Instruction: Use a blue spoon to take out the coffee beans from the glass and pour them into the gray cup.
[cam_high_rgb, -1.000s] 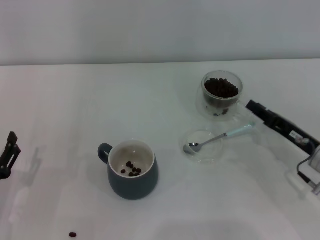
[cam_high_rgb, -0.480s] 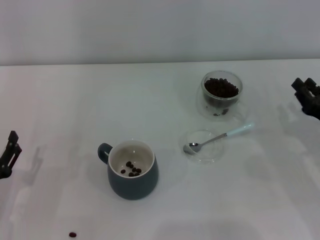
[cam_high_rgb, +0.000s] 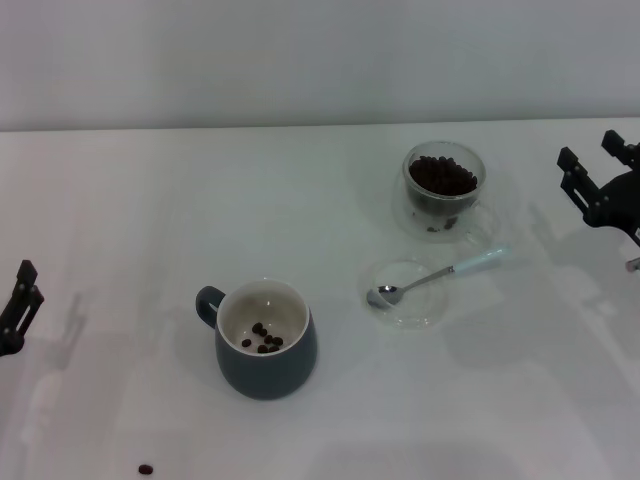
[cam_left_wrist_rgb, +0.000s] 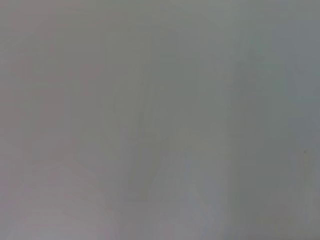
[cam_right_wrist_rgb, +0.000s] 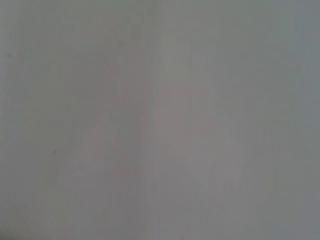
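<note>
The blue spoon (cam_high_rgb: 440, 276), rested across the glass dish (cam_high_rgb: 405, 293), could be flipped if pressed unevenly by the open, empty right gripper (cam_high_rgb: 598, 173).

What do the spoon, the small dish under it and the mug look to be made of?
The slim teaspoon with the pale blue handle end: shiny bowl and stem suggest polished metal; the matte blue end could be plastic or enamel. The flat round clear dish: transparent with faint rim glints, probably glass. The squat blue-gray mug: opaque, smooth, white inside, likely glazed ceramic.
</note>
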